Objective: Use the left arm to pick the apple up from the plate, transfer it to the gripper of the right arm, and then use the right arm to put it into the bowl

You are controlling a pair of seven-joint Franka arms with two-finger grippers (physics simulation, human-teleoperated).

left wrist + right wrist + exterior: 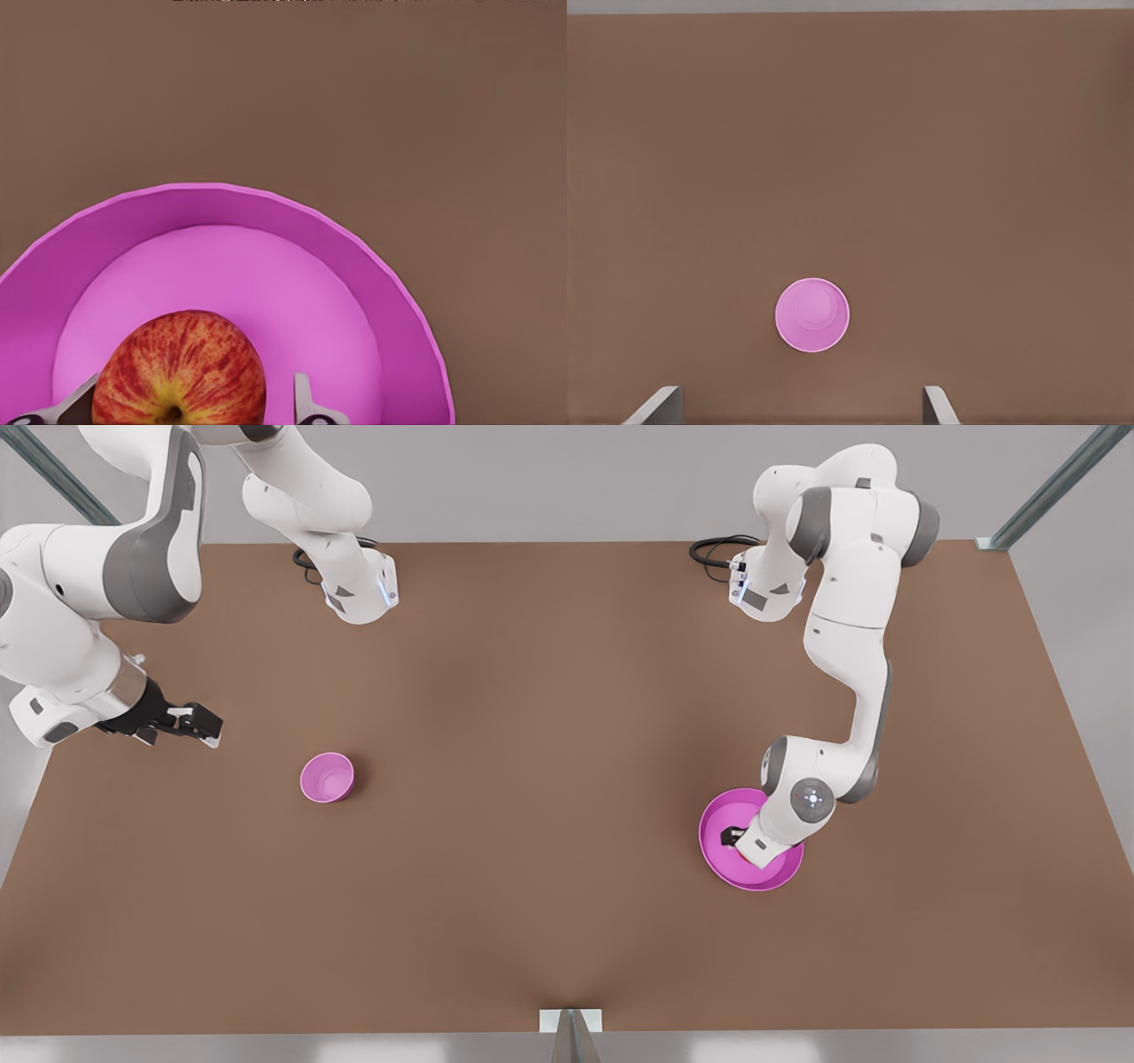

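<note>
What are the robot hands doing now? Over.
Left gripper open, low over the plate, fingers either side of the apple. Right gripper open, waiting above the table near the bowl. Nothing between.

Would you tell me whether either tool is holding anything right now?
Nothing is held. The left tool is open, its fingers astride the apple on the plate; the right tool waits open.

red, yellow-streaked apple [179, 367]; magenta-pink plate [390, 292] and bowl [812, 314]; brown table [549, 779]

A simulated robot test bench.
Two white multi-jointed arms [842, 646] stood bolted on a bare flat brown tabletop [549, 797], with grey metal frame struts [1050, 487] and plain grey surroundings.
</note>
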